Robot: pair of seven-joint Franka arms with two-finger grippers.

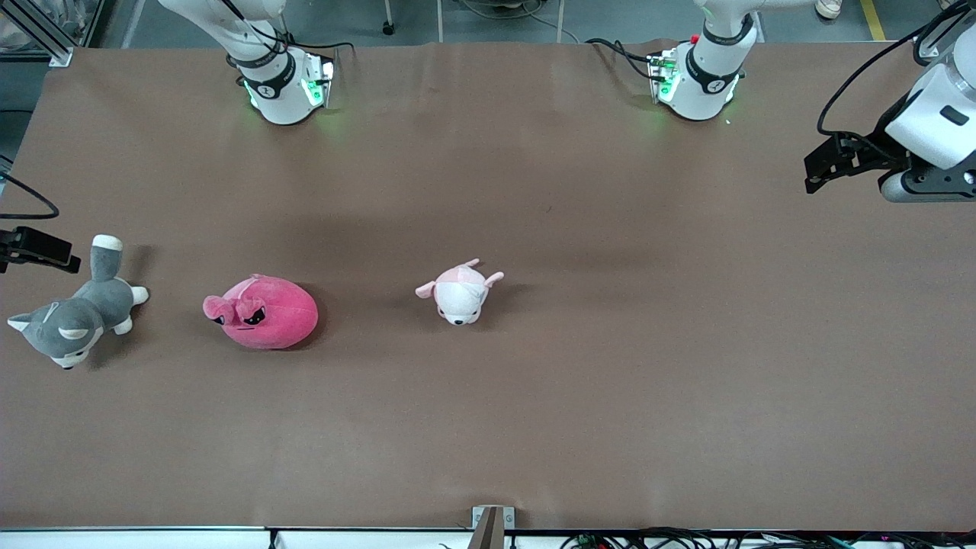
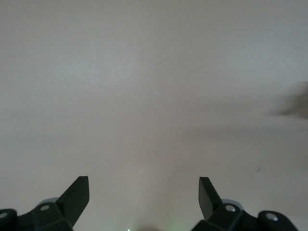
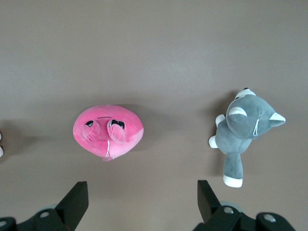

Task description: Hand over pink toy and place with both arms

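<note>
The pink toy (image 1: 261, 313) is lying on the table (image 1: 610, 381) toward the right arm's end, between the grey dog (image 1: 72, 316) and the pale plush animal (image 1: 460, 293). The right gripper (image 3: 143, 199) is hovering over the table near the toy and the dog, jaws fully spread and holding nothing. The left gripper (image 2: 144, 197) is waiting over bare table, jaws likewise wide and empty. Risk: a descent drifting toward the dog is likely to catch the wrong toy; a shallow pinch on the soft, rounded body may be slipping off during the handover.

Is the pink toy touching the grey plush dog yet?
Apart. The right wrist view shows bare table between the pink toy and the grey plush dog; the front view shows the same gap.
</note>
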